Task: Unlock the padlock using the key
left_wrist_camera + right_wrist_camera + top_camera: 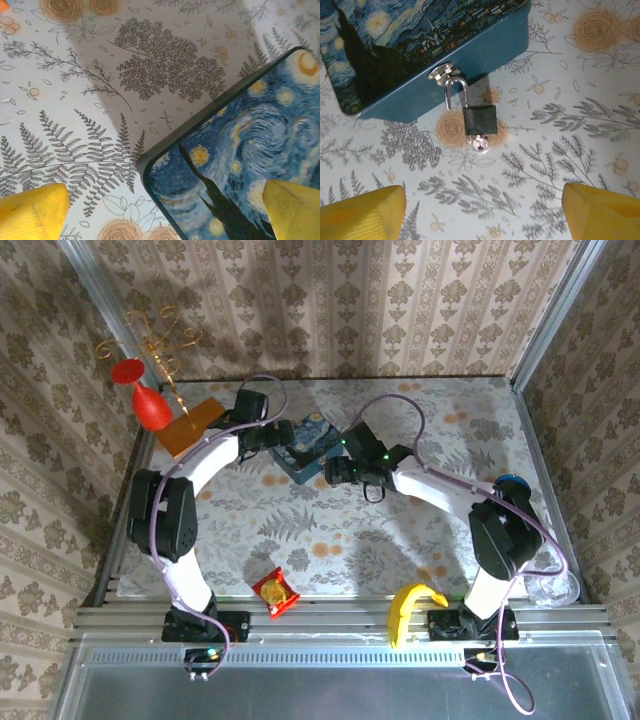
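Padlock (480,120): I see it hanging at the side of the blue tin (395,45). Its shackle (447,97) is threaded through the tin's silvery hasp (441,75).
Right gripper (480,215): the fingers are wide apart and hold nothing. It hovers over the table near the padlock and touches neither padlock nor tin.
Left gripper (160,215): it is spread wide too and empty, above a corner of the tin.
Key: a silvery key (481,145) sits in the padlock's lower end. Hard to make out: both wrist views cut the tin off at the frame edge.
Arms: the left arm (215,462) and right arm (440,488) reach forward, then bend inward to the tin from opposite sides.
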You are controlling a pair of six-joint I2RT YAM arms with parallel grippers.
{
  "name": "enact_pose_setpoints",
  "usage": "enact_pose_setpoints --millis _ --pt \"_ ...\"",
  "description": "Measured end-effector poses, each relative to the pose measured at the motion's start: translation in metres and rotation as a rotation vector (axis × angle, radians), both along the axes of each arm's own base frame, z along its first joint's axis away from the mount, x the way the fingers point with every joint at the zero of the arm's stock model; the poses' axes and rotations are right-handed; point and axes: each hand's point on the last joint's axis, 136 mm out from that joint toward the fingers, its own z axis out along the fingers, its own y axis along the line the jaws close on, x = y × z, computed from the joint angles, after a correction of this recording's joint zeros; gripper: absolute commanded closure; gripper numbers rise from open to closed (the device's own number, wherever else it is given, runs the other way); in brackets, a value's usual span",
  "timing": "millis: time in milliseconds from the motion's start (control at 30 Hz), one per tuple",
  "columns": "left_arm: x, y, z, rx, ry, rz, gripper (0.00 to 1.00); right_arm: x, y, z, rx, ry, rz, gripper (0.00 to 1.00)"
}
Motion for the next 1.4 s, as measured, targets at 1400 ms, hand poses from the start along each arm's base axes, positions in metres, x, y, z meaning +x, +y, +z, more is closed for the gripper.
enact_pose_setpoints --millis 1400 --pt "0.053 -0.081 -0.027 0.1 -0.05 -0.462 0.29 0.043 0.028 -0.095 -0.119 0.103 0.039 0.6"
